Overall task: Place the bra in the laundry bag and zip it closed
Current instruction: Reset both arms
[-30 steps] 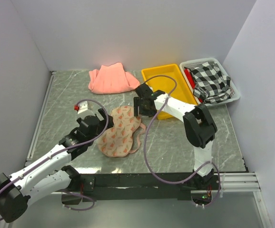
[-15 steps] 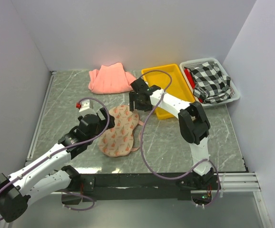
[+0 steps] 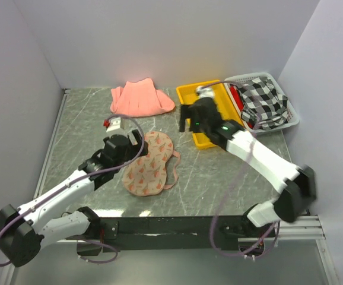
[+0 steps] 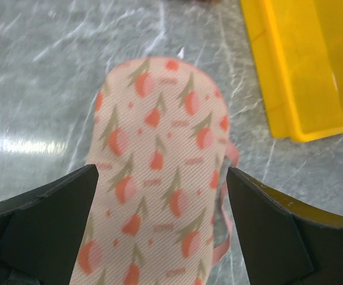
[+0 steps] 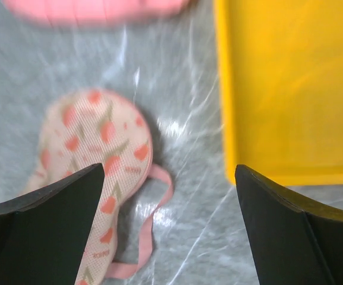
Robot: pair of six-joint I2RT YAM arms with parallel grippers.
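On the table (image 3: 82, 119), the laundry bag (image 3: 149, 163) lies centre frame, long axis running lower left to upper right. The left end effector (image 3: 135, 141), released and empty, is nearer, at its upper-left edge; the right end effector (image 3: 189, 126), also released, hangs upper right. The bra is unseen.

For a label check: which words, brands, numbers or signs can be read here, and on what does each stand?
No text can be read.
The laundry bag: tiny reddish marks under the printed flowers, perhaps lettering, too small and blurred to read.
The yellow tray: no label visible.
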